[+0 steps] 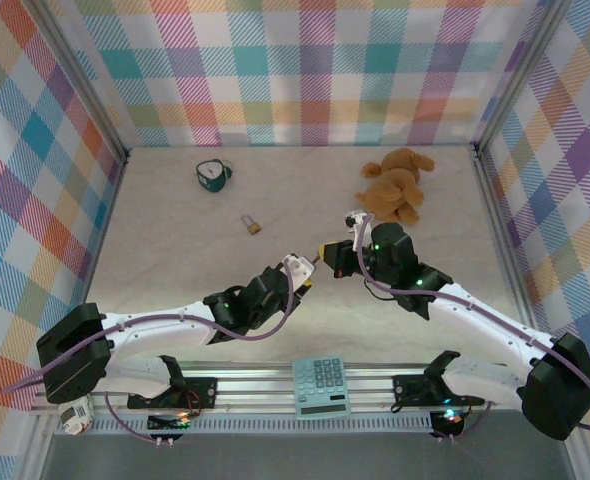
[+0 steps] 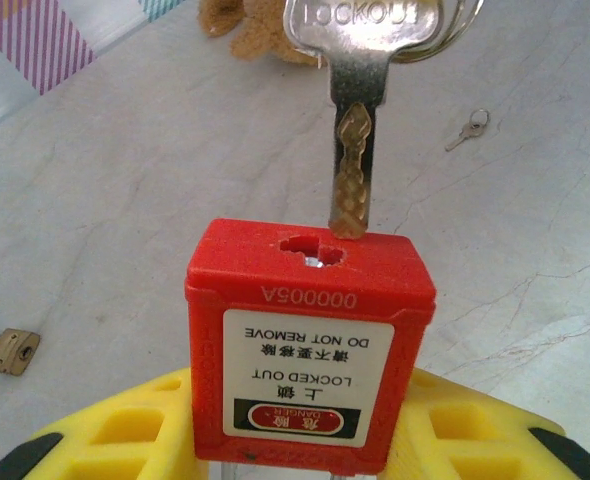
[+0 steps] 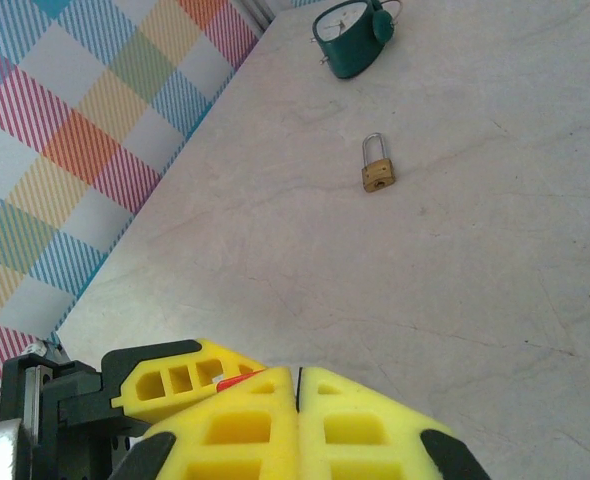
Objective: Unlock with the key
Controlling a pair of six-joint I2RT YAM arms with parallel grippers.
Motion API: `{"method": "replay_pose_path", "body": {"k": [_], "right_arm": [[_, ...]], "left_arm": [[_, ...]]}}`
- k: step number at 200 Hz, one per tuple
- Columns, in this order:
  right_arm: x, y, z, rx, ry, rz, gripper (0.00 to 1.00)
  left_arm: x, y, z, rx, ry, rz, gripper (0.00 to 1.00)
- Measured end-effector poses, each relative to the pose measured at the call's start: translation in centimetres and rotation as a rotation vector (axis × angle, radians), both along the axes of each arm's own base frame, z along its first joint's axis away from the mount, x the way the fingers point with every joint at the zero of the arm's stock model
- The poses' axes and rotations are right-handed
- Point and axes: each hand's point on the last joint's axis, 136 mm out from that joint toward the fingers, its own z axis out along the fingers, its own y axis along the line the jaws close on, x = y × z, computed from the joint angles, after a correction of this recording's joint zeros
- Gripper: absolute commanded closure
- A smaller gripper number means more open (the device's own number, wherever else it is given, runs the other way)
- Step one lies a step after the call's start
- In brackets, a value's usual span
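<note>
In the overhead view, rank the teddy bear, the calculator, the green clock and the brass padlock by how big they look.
Largest to smallest:
1. teddy bear
2. calculator
3. green clock
4. brass padlock
The teddy bear and calculator look close, and the calculator sits at the near edge, so that pair is unsure.
</note>
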Motion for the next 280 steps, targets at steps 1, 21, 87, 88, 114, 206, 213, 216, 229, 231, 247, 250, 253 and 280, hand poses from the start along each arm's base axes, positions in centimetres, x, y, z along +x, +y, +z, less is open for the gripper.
{"method": "replay_pose_path", "body": {"k": [1, 21, 87, 88, 114, 206, 213, 216, 229, 231, 247, 250, 253, 280], "right_arm": [[-0.01, 0.00, 0.00, 0.001, 0.002, 0.000, 0.95], [-0.05, 0.08, -0.11, 0.008, 0.016, -0.001, 0.95], [0.22, 0.36, -0.52, 0.020, 0.043, -0.009, 0.95], [0.22, 0.36, -0.52, 0.020, 0.043, -0.009, 0.95], [0.48, 0.66, -0.60, 0.025, 0.047, -0.008, 0.95], [0.60, 0.80, -0.60, 0.036, 0.058, -0.012, 0.95], [0.62, 0.78, -0.59, 0.036, 0.057, -0.013, 0.95], [0.64, 0.77, -0.59, 0.036, 0.057, -0.014, 0.95], [0.68, 0.73, -0.62, 0.034, 0.056, -0.018, 0.95], [0.68, 0.72, -0.63, 0.033, 0.056, -0.018, 0.95], [0.72, 0.60, -0.70, 0.029, 0.058, -0.024, 0.95], [0.71, 0.59, -0.69, 0.029, 0.057, -0.025, 0.95], [0.71, 0.57, -0.69, 0.028, 0.057, -0.026, 0.95], [0.68, 0.47, -0.43, 0.031, 0.051, -0.029, 0.95]], "left_arm": [[0.01, 0.00, 0.00, 0.000, 0.000, 0.000, 0.72], [0.05, 0.00, -0.21, 0.005, 0.002, 0.003, 0.72], [0.07, 0.06, -0.55, 0.016, 0.006, 0.006, 0.72], [0.07, 0.06, -0.55, 0.016, 0.006, 0.006, 0.72], [0.04, 0.14, -0.67, 0.022, 0.009, 0.006, 0.72], [0.09, 0.26, -0.73, 0.027, 0.008, 0.011, 0.72], [0.10, 0.23, -0.77, 0.027, 0.008, 0.011, 0.72], [0.11, 0.22, -0.75, 0.026, 0.007, 0.011, 0.72], [0.15, 0.14, -0.83, 0.026, 0.007, 0.011, 0.72], [0.17, 0.12, -0.83, 0.025, 0.007, 0.011, 0.72], [0.21, 0.04, -0.91, 0.025, 0.007, 0.011, 0.72], [0.21, 0.03, -0.91, 0.025, 0.007, 0.011, 0.72], [0.21, 0.02, -0.88, 0.024, 0.006, 0.011, 0.72], [0.27, -0.08, -0.70, 0.015, 0.002, 0.011, 0.72]]}}
